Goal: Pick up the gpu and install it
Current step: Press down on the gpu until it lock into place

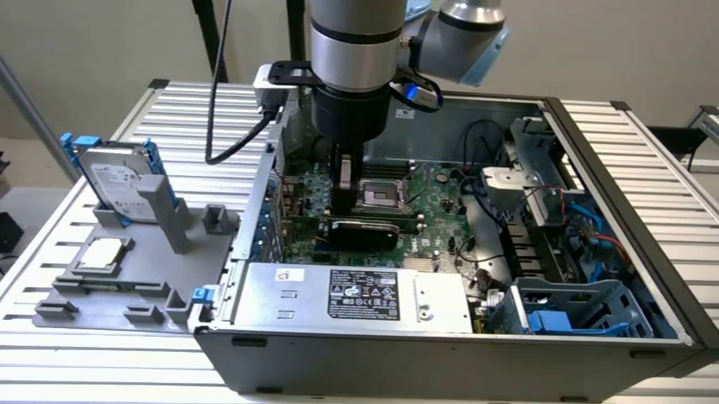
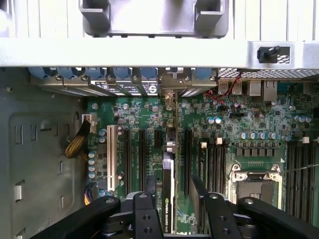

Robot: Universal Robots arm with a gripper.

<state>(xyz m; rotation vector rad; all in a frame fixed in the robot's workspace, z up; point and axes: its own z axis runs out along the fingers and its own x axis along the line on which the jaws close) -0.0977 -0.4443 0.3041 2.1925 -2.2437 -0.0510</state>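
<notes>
The gpu point(image 2: 168, 194) stands on edge among the motherboard's expansion slots, a green logo on its dark face. Its metal bracket end reaches the case's rear wall. In the exterior view the gpu point(image 1: 359, 231) is a dark flat card lying across the green board just behind the power supply. My gripper point(image 2: 174, 191) is open and straddles the card. One finger point(image 2: 151, 188) is close beside the card, and a gap shows between the card and the other finger point(image 2: 199, 195). From outside, the gripper point(image 1: 348, 206) reaches straight down into the case, right above the card.
The open PC case point(image 1: 629, 210) walls in the work area. The silver power supply point(image 1: 348, 290) lies in front and the CPU socket point(image 1: 376, 195) behind the card. Cables and a drive cage point(image 1: 567, 307) are at the exterior view's right. A grey fixture point(image 1: 113, 286) holds a hard drive point(image 1: 118, 181).
</notes>
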